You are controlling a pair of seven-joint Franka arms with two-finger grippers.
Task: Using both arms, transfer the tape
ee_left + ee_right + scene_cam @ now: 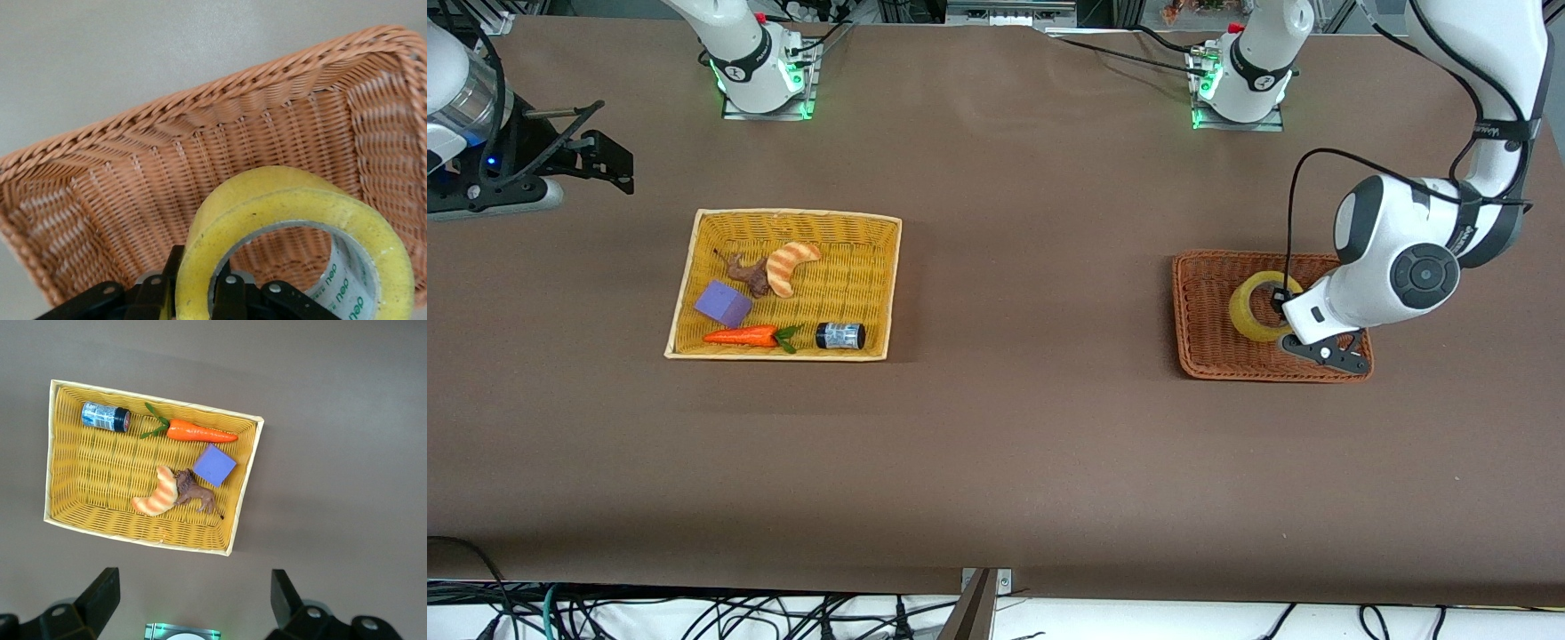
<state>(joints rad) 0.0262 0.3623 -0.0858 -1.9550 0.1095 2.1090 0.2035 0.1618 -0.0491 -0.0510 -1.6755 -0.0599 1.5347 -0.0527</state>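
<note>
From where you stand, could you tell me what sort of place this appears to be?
Probably a robotics lab: a brown table with wicker baskets, the left gripper gripping the tape above one, the right gripper waiting open, and cables along the edges.

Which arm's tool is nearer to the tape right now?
Left. The left tool grips the tape wall above the brown basket; the right tool waits, open, near its table end.
</note>
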